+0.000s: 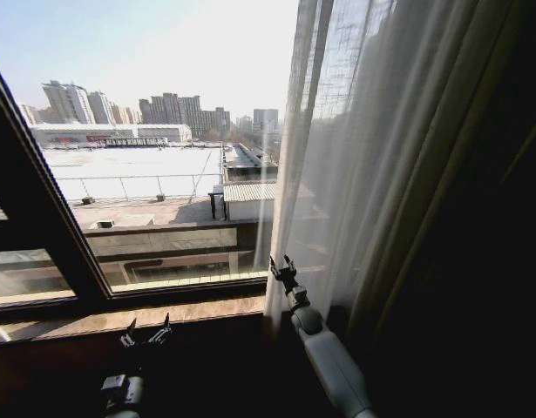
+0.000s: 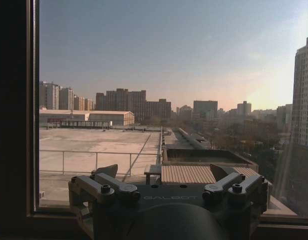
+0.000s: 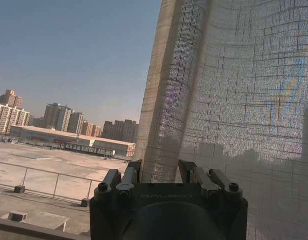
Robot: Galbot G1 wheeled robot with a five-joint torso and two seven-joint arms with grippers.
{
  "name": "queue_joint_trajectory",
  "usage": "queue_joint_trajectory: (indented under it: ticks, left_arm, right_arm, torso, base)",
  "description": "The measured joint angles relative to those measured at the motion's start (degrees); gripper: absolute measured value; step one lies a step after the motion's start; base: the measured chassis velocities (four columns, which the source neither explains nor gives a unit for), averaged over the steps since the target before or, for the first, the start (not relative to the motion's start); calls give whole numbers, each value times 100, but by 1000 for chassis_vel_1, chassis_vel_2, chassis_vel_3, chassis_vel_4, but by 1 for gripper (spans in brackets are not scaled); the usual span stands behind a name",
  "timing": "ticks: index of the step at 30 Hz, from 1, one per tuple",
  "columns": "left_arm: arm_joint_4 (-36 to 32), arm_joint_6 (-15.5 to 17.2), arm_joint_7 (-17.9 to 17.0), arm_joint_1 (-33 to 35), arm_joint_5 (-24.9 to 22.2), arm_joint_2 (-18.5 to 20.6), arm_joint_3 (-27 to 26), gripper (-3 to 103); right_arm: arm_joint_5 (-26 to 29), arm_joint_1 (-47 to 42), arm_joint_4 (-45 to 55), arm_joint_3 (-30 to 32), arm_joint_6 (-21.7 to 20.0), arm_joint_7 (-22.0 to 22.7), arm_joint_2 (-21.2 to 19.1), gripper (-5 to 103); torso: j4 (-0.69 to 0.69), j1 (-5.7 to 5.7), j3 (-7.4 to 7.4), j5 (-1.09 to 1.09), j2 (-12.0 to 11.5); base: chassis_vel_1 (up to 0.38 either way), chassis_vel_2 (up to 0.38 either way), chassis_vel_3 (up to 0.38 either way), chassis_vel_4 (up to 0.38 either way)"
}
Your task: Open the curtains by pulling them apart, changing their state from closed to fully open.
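Observation:
The sheer white curtain [image 1: 372, 165] hangs bunched on the right side of the window, its pleated left edge [image 3: 166, 115] running down to my right gripper. My right gripper [image 1: 281, 266] is raised at that edge. In the right wrist view the fingers [image 3: 135, 172] are on both sides of the edge fold, still partly open, and my right gripper [image 3: 160, 172] is closing on the curtain. My left gripper [image 1: 146, 334] sits low in front of the sill with its fingers [image 2: 107, 171] spread wide and nothing between them. It faces bare window glass.
A dark heavy drape [image 1: 485, 261] hangs to the right of the sheer curtain. The dark window frame [image 1: 41, 200] slants across the left, and a brown sill [image 1: 119, 318] runs below the glass. Rooftops and city buildings lie outside.

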Motion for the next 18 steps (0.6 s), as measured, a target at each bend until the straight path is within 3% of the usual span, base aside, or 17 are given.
queue_joint_trajectory:
  ticks: [2, 3, 5, 9, 18]
  left_arm:
    - [0, 0, 0, 0, 0, 0, 0, 100]
    - [0, 0, 0, 0, 0, 0, 0, 100]
    - [0, 0, 0, 0, 0, 0, 0, 100]
    - [0, 0, 0, 0, 0, 0, 0, 100]
    - [0, 0, 0, 0, 0, 0, 0, 100]
  right_arm:
    - [85, -14, -1, 18, 41, -70, -3, 40]
    - [192, -26, -2, 34, 85, -134, 3, 30]
    - [235, -32, -2, 50, 105, -198, 8, 30]
    - [252, -58, -44, 110, 231, -480, 22, 8]
    - [376, -39, -137, 162, 222, -648, 23, 0]
  torso:
    - [0, 0, 0, 0, 0]
    - [0, 0, 1, 0, 0]
    - [0, 0, 0, 0, 0]
    - [0, 0, 0, 0, 0]
    - [0, 0, 0, 0, 0]
  base:
    - [0, 0, 0, 0]
    - [0, 0, 0, 0]
    - [0, 0, 0, 0]
    - [0, 0, 0, 0]
    - [0, 0, 0, 0]
